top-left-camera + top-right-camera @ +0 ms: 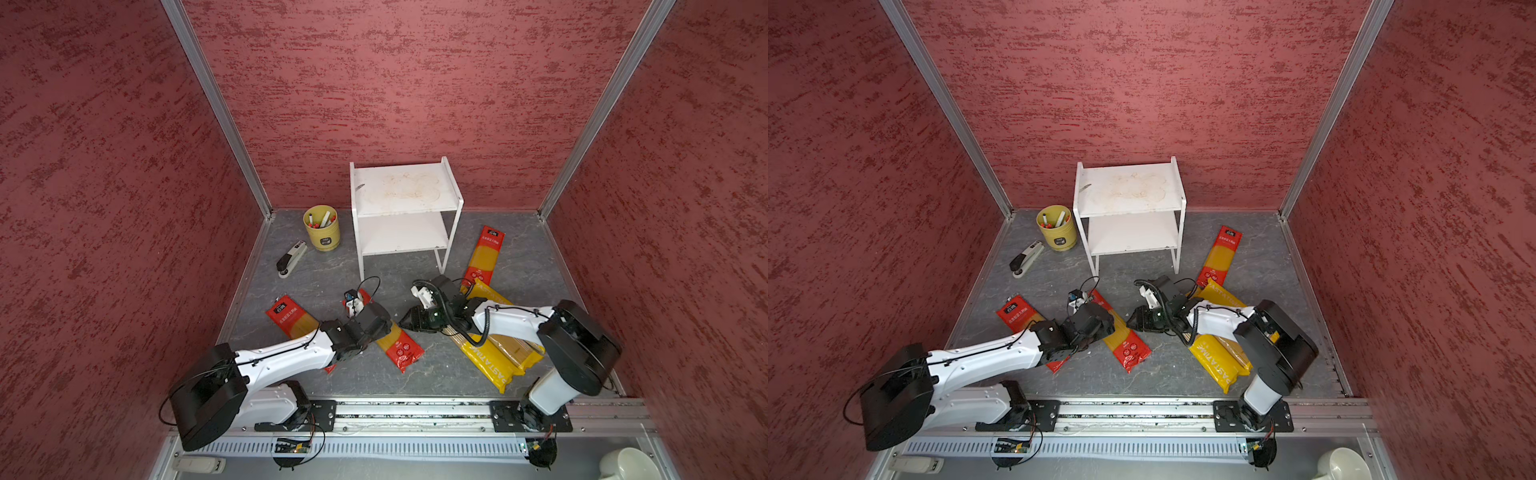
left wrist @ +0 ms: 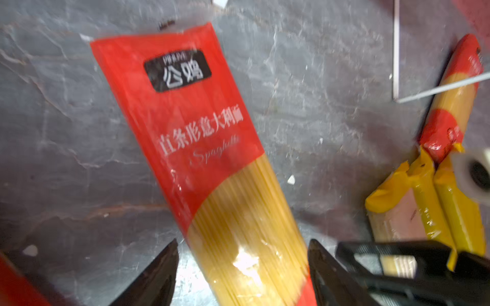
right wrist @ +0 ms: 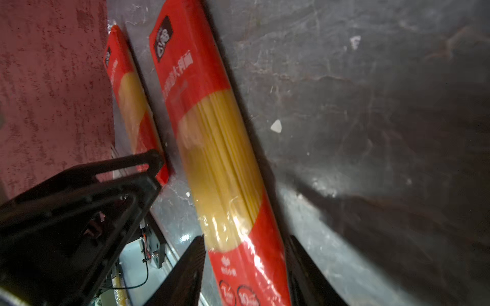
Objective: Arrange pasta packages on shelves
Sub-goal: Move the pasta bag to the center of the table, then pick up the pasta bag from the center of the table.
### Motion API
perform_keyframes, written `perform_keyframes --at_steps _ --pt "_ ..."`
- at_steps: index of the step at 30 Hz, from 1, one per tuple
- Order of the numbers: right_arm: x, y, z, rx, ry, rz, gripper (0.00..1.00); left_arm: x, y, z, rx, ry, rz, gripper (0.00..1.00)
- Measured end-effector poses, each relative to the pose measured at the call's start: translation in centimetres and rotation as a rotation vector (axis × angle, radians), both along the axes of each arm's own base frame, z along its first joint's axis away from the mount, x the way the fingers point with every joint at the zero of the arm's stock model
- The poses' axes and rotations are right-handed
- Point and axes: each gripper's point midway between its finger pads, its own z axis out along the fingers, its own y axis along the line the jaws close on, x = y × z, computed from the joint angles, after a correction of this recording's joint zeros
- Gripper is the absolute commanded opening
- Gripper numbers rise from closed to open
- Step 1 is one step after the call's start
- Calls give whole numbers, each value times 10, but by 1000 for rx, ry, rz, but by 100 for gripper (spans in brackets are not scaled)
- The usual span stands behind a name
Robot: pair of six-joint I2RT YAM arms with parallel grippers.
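Pasta package with red ends (image 1: 402, 352) lies mid-way across the bench (image 1: 440, 374), in front of the shelves (image 1: 405, 195) at its back edge. We see the left gripper (image 2: 242, 242) and right gripper (image 3: 246, 238) both part-open astride it, gripping nothing (bare bench shows beside the left's fingers (image 2: 159, 273)).

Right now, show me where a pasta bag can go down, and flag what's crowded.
Bare: both boards of the rack, the floor between the stapler and the left red bag, and the strip between the middle red bag and the yellow bags. Crowded: the centre, where the left gripper and right gripper flank that bag, and under the right arm.
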Motion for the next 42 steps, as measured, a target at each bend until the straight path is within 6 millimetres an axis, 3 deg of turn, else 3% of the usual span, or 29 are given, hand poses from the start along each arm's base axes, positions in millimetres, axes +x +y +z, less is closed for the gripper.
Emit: perform_keyframes --at_steps 6,10,15,23,29,34,42 --pt "6 17 -18 34 22 38 48 -8 4 -21 -29 47 37 51" --pt "7 32 -17 117 35 69 46 -9 9 -32 -72 65 77 40" --pt "7 41 -17 176 56 70 38 1 10 -30 -139 52 113 25" --pt "2 47 -14 282 101 49 17 10 12 -23 -145 17 113 24" --pt "-11 38 -2 322 86 32 7 10 12 -4 -182 -31 91 30" --pt "-18 30 11 327 53 38 5 10 14 22 -201 -93 63 39" --pt "-30 13 60 313 -71 85 5 20 19 95 -227 -278 22 43"
